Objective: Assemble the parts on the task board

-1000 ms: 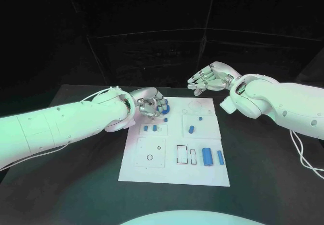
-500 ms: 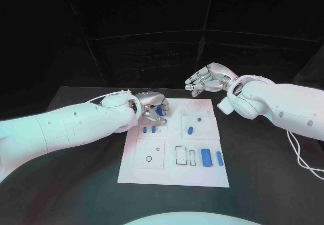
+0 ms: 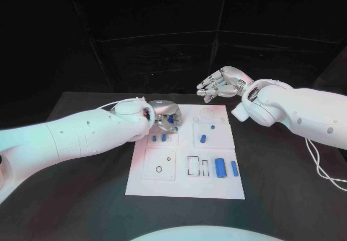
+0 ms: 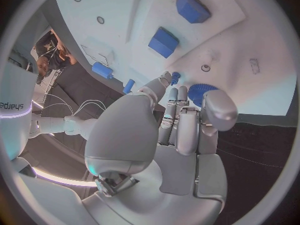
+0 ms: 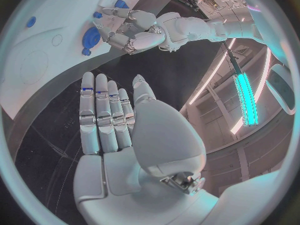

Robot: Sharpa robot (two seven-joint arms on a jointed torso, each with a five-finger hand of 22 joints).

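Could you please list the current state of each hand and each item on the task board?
left hand: fingers down on a round blue part at the board's far left corner; a grip cannot be told.
right hand: open, holds nothing, raised beyond the board's far edge.
task board: lying flat on the table.
two large blue parts: lying side by side on the board's near right.

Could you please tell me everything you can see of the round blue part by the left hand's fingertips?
The round blue part is a flat disc with a ridged rim, plastic by its look. It lies at the far left corner of the white task board. The left hand hovers right over it; its fingers hide the disc's near side, so contact cannot be told.
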